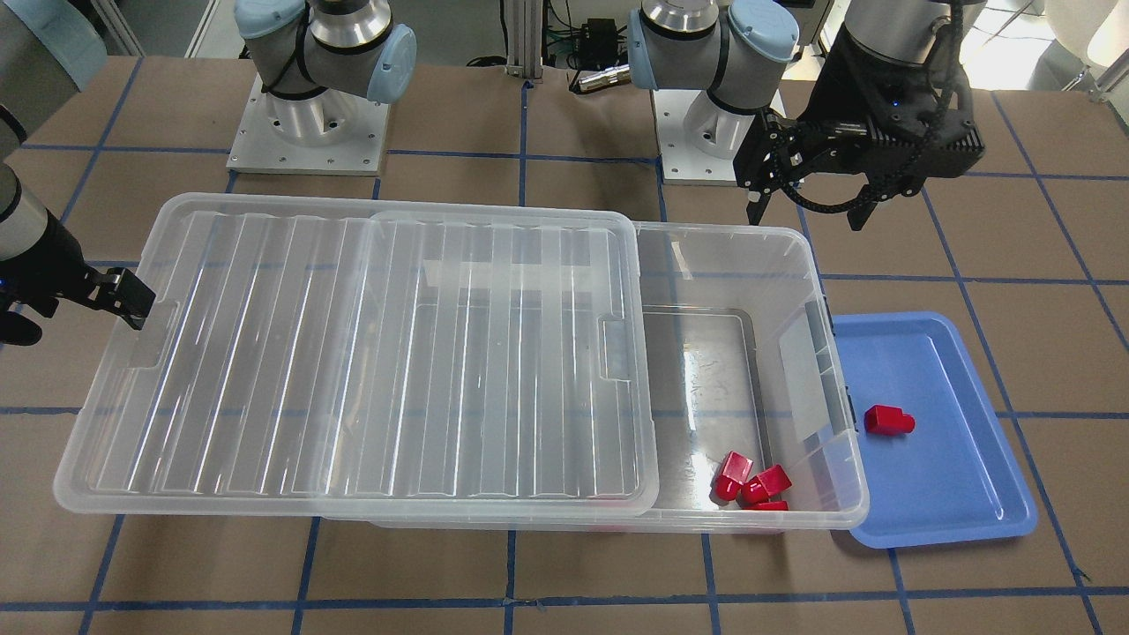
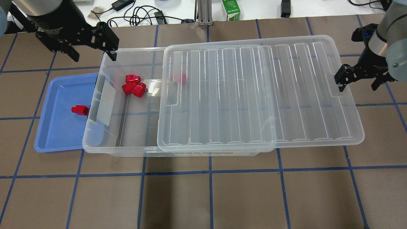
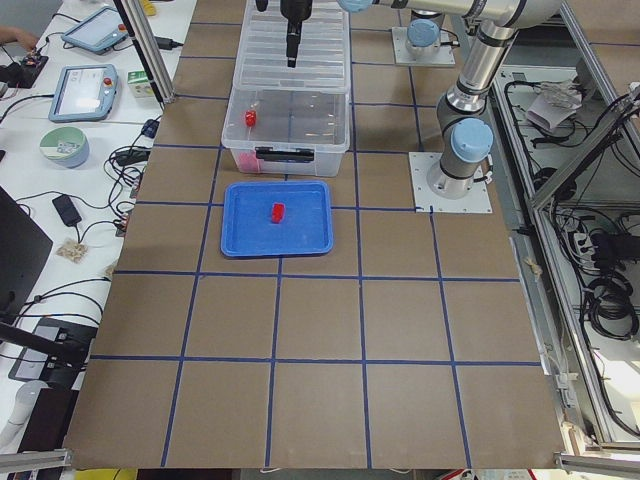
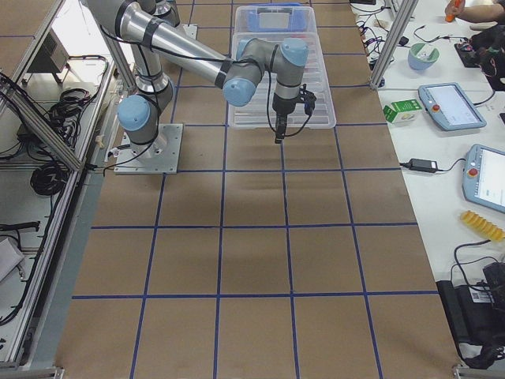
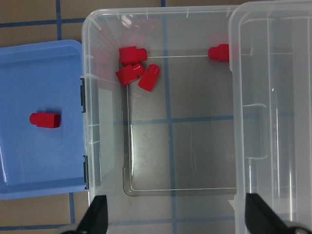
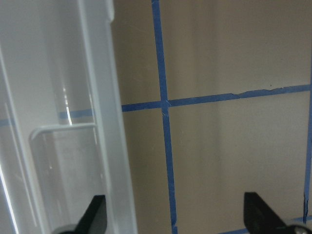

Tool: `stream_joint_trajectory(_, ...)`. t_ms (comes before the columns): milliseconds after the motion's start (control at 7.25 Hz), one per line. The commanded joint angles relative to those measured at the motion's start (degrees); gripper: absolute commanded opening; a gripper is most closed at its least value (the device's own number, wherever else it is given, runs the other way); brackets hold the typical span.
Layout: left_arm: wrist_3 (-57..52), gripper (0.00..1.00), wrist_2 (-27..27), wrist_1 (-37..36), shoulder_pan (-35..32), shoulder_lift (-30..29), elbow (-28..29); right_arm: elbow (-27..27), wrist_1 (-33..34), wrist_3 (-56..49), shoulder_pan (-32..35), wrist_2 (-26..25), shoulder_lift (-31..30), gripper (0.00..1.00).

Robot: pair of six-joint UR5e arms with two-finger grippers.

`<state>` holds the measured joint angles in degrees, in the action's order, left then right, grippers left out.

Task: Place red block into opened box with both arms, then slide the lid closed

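One red block (image 1: 888, 420) (image 2: 79, 110) (image 5: 45, 120) lies on the blue tray (image 1: 961, 494). Three more red blocks (image 2: 133, 86) (image 5: 134, 73) sit inside the clear box (image 2: 92, 130) (image 1: 798, 233), and another (image 5: 218, 52) lies by the lid's edge. The lid (image 2: 254, 95) (image 1: 353, 353) rests slid aside, leaving the tray-side end of the box uncovered. My left gripper (image 2: 94, 56) (image 1: 807, 216) (image 5: 178, 217) hangs open and empty above that uncovered end. At the lid's far short end my right gripper (image 2: 359, 81) (image 6: 178, 214) is open, one fingertip (image 1: 134, 304) by the handle recess.
The blue tray (image 2: 57, 133) butts against the box's short end on my left side. Both arm bases (image 1: 309, 132) stand behind the box. A green carton (image 2: 231, 9) and cables lie beyond the table's far edge. Brown table with blue tape lines surrounds everything.
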<state>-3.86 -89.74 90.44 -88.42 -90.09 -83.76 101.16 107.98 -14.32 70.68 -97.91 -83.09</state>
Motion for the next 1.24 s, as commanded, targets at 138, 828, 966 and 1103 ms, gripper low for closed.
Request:
stream_joint_trajectory(138,0.0,1.0,0.09,-0.26,0.87,-0.52,0.53,-10.5,-10.81,1.31,6.99,8.24,-0.93,1.0)
stream_joint_trajectory(828,-8.12,1.0,0.7,-5.62,18.08,-8.41,-1.75,-15.29,-16.14,20.91,21.34,8.26,-4.71,1.0)
stream_joint_trajectory(966,-5.13,1.0,0.53,-8.58,18.8,-10.78,-3.15,-15.12,-16.05,20.91,21.34,8.26,-4.71,1.0)
stream_joint_trajectory(1103,-0.32,1.0,0.01,-13.14,19.24,-12.81,-4.47,-15.11,-16.13,20.83,21.34,8.18,-4.8,1.0)
